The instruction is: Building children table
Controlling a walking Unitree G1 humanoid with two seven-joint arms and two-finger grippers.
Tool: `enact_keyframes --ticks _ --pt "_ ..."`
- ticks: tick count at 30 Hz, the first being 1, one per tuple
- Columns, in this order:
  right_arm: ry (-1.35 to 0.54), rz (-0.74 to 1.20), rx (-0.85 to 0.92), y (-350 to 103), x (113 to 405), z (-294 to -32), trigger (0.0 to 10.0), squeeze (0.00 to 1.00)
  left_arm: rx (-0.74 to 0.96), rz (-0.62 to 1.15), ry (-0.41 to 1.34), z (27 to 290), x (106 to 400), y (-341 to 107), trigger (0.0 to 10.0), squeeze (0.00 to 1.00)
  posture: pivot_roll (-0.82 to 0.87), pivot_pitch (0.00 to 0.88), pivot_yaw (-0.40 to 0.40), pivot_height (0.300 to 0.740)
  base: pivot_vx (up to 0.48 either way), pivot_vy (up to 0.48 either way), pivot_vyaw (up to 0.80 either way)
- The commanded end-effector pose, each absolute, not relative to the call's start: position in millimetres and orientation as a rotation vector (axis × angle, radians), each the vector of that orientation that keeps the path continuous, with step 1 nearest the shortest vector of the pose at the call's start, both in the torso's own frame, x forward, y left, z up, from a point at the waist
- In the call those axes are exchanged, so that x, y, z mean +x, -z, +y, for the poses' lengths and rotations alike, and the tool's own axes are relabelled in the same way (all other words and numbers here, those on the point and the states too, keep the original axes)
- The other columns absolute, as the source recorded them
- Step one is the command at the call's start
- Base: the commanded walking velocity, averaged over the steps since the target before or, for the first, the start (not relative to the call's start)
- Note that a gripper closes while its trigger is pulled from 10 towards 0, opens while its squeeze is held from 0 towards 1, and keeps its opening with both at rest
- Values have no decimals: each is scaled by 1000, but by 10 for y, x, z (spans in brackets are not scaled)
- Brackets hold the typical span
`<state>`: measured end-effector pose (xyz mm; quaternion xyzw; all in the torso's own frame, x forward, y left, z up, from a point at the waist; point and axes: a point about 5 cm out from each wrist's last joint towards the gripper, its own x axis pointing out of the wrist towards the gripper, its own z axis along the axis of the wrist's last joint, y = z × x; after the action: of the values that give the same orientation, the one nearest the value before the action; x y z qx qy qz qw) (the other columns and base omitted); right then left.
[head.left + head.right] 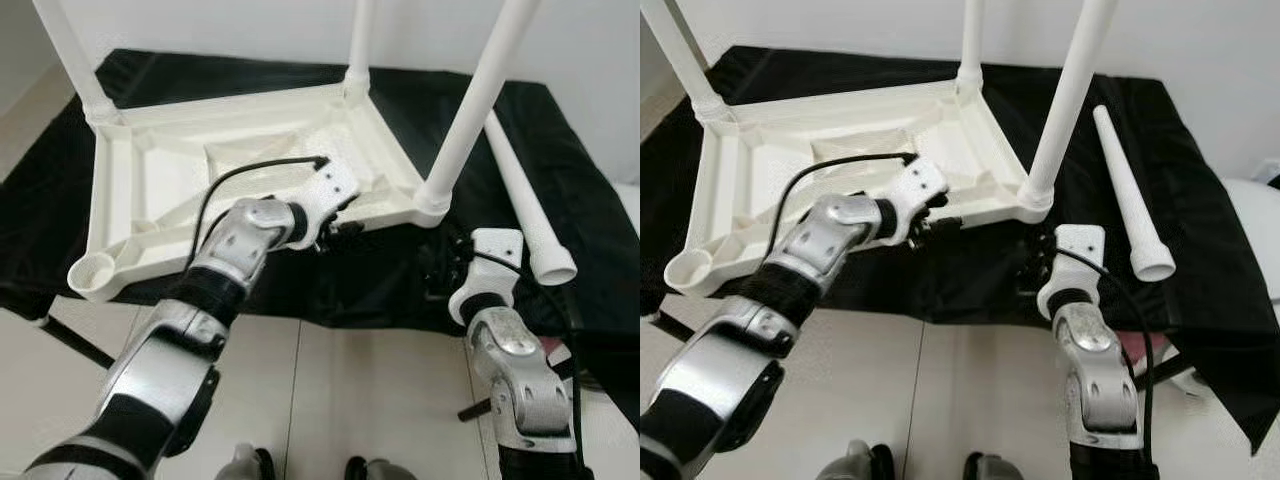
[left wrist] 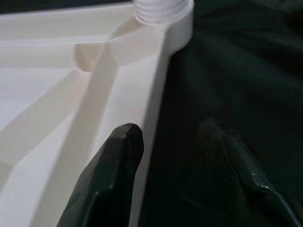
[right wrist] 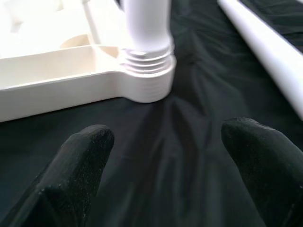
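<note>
Three legs stand screwed into the upturned tabletop (image 1: 140, 190); one loose leg (image 1: 525, 205) lies beside (both my hands open, holding nothing): left hand (image 2: 175, 142) straddling its rim, right hand (image 3: 165, 142).

A plain room in a home, with a table given over to assembly.

Pale floor tiles (image 1: 330, 380) and a bare white wall (image 1: 420, 35) frame a black cloth (image 1: 940, 275) spread flat; beyond the left gripper (image 1: 345, 232) an upturned white plastic table top (image 1: 150, 185) lies with three legs fitted, and a loose leg (image 1: 1130, 205) lies beyond the right gripper (image 1: 1035, 272).
</note>
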<state>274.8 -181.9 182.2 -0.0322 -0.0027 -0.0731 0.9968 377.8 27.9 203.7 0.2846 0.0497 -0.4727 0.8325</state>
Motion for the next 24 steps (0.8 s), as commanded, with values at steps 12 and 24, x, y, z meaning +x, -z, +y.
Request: enact_keyframes --ticks 12,24 --pt "169 -36 -65 -1930 2709 -1860 10000 0 664 73 675 384 3975 -1973 10000 0 -78 160 21 740 0 0 0" --pt "139 -29 -58 -1926 2759 -1815 10000 0 618 -63 818 412 3993 -2322 10000 1000 -54 149 2 740 0 0 0"
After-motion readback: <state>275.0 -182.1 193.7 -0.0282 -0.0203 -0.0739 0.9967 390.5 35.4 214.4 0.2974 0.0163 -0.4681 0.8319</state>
